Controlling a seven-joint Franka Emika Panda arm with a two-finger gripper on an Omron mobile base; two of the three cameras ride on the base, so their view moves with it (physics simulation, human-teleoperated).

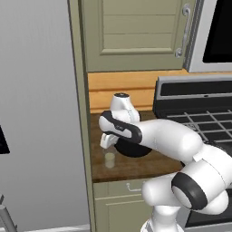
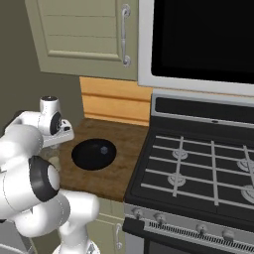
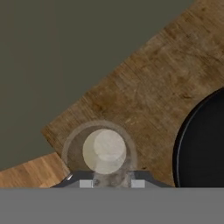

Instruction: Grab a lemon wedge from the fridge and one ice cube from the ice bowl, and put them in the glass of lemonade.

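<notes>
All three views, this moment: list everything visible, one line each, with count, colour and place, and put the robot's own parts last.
Clear tumbler of pale yellowish lemonade: one, near the wooden counter's front left corner, left of the bowl.
Wide shallow black ice bowl: one, mid-counter; contents too dark to tell.
Brown wooden counter: one, between fridge side and stove.
Tall grey fridge: one, far left.
Black gas stove with grates: one, right of counter.
Black-fronted microwave: one, above stove.
Beige cabinet doors: upper above counter, lower below it.
White arm: one, reaching over the bowl.
End effector: one, dark tips directly above the tumbler, narrowly parted; held item not discernible.
</notes>
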